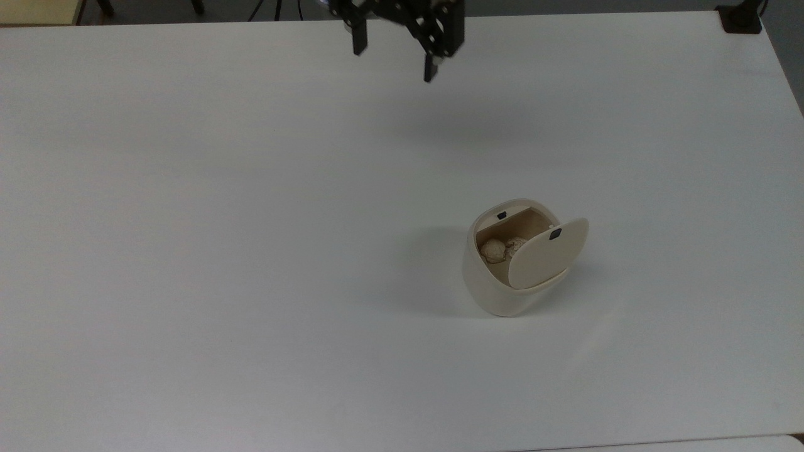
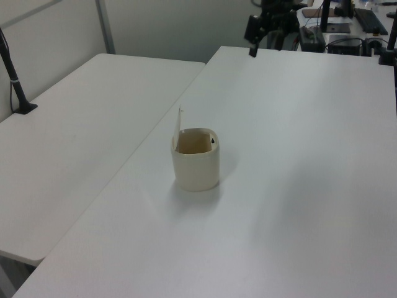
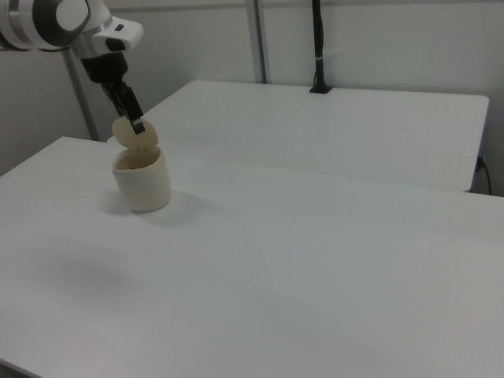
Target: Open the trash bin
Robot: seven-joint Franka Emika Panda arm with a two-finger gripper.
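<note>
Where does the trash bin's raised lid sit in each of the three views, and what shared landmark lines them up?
Top view: the lid stands on the top view's right side of the trash bin, lower right of centre.
Left view: the lid shows edge-on at the bin's left rim, near centre.
Right view: the lid rises behind the bin's rim, upper left.
Shared landmark: the bin's open mouth.

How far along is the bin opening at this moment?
Done: the trash bin is open, its lid standing upright with crumpled paper visible inside. In hand: nothing; the gripper hangs open, far off near the table's edge. Left: nothing apparent.
</note>
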